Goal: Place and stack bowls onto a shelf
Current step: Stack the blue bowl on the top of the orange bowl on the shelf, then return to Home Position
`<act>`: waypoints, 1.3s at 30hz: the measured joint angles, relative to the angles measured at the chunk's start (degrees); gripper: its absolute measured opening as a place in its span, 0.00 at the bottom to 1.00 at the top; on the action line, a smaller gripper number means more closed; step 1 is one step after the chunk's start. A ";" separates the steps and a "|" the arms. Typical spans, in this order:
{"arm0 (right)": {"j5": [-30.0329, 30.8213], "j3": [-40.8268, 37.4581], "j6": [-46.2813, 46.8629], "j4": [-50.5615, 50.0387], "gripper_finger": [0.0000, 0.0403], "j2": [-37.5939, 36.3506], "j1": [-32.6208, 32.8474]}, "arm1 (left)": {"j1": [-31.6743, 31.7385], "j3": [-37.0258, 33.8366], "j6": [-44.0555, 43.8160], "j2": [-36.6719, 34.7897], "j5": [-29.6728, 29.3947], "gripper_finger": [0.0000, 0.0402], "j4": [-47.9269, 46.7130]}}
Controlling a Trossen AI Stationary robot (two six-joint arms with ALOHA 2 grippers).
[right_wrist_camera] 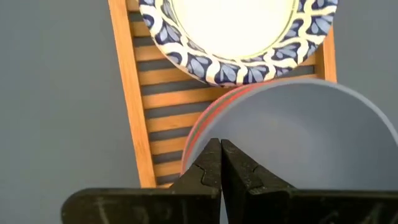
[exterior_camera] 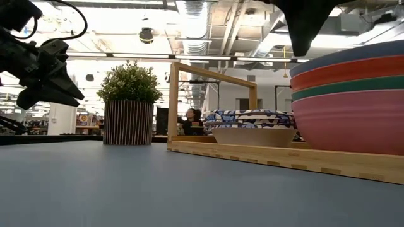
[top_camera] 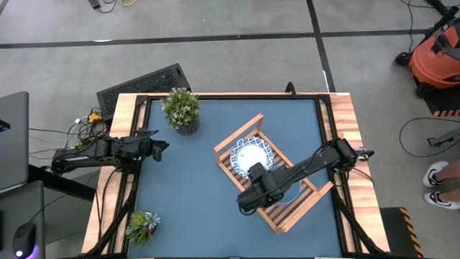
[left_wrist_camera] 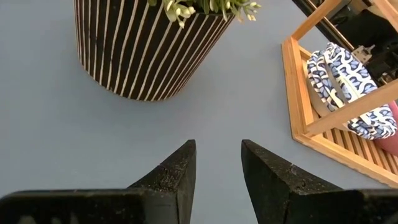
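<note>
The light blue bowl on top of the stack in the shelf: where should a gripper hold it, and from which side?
Probably by the rim of the light blue bowl, from above. It nests in the coloured stack on the shelf, so only its rim shows, and the patterned bowl crowds one side.

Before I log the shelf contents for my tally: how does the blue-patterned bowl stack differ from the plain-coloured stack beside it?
The blue-patterned bowls are white with blue leaf-print rims; the plain stack shows pink, green, red and light blue layers. From the low camera the patterned stack stands lower than the plain stack. The right tool, shut, hangs over the plain stack's top bowl, not over the patterned one. Both stacks sit side by side on the wooden shelf.
</note>
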 joint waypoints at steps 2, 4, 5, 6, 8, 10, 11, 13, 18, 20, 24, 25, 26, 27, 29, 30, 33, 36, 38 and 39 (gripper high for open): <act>1.09 0.54 0.00 0.01 0.05 0.11 0.11 | 0.02 0.00 0.00 0.00 0.02 0.28 -0.04; 2.03 1.57 -0.31 0.01 0.05 0.10 0.11 | 0.01 0.00 -0.01 0.00 0.10 0.28 0.00; 2.59 2.21 -1.04 -0.07 0.05 0.09 0.11 | 0.01 0.00 -0.02 0.00 0.53 0.28 -0.02; 3.32 3.12 -1.83 -0.04 0.05 0.09 0.11 | 0.02 0.00 -0.15 0.00 1.49 0.28 0.08; 5.42 5.70 -4.08 0.05 0.06 0.11 0.11 | 0.02 0.00 -0.96 0.00 4.04 0.28 0.79; 8.25 9.36 -8.34 0.42 0.07 0.11 0.11 | 0.02 0.00 -2.07 0.00 6.85 0.28 2.20; 9.82 11.61 -11.24 0.48 0.08 0.11 0.09 | 0.02 0.00 -2.58 0.00 8.16 0.28 3.27; 13.58 16.36 -18.55 1.07 0.10 0.11 0.02 | 0.00 0.00 -4.20 0.00 9.33 0.28 5.58; 16.44 26.49 -39.09 5.51 0.11 -0.15 -0.80 | 0.00 0.00 -10.82 0.00 9.50 0.28 10.94; 15.95 24.77 -48.22 9.84 0.11 -2.43 -1.04 | 0.02 0.00 -14.21 -0.02 10.19 0.28 11.33; 9.76 24.90 -49.82 13.29 0.11 -3.69 -1.09 | 0.01 0.00 -19.20 -0.02 12.62 0.28 10.87; 9.49 24.83 -52.42 13.52 0.11 -3.91 -1.05 | 0.02 0.00 -21.38 -0.02 13.90 0.28 10.68; 10.05 24.73 -54.49 13.57 0.12 -3.91 -1.05 | 0.02 0.00 -23.96 -0.02 14.67 0.28 11.21; 10.95 24.68 -55.69 13.31 0.12 -3.91 -1.61 | -0.04 0.00 -25.53 -0.02 13.98 0.28 12.05; 10.16 24.67 -57.02 12.68 0.12 -5.42 -3.49 | 0.02 0.00 -26.88 -0.02 9.48 0.28 13.77; 9.47 24.66 -57.29 11.29 0.12 -6.73 -4.48 | 0.06 0.00 -26.62 -0.02 7.44 0.28 15.06; 9.78 24.72 -57.64 6.96 0.12 -12.08 -7.01 | 0.04 0.26 -22.02 -0.02 3.85 0.28 19.73; 9.78 24.73 -58.49 3.00 0.12 -17.80 -8.61 | 0.04 0.59 -11.32 -0.12 3.63 0.28 26.22; 10.56 23.93 -60.46 3.25 0.12 -21.96 -9.18 | 0.04 0.59 -1.98 -0.17 5.98 0.28 29.46; 11.45 22.82 -61.72 3.94 0.12 -24.42 -9.51 | 0.04 0.59 2.09 -0.15 7.60 0.28 31.10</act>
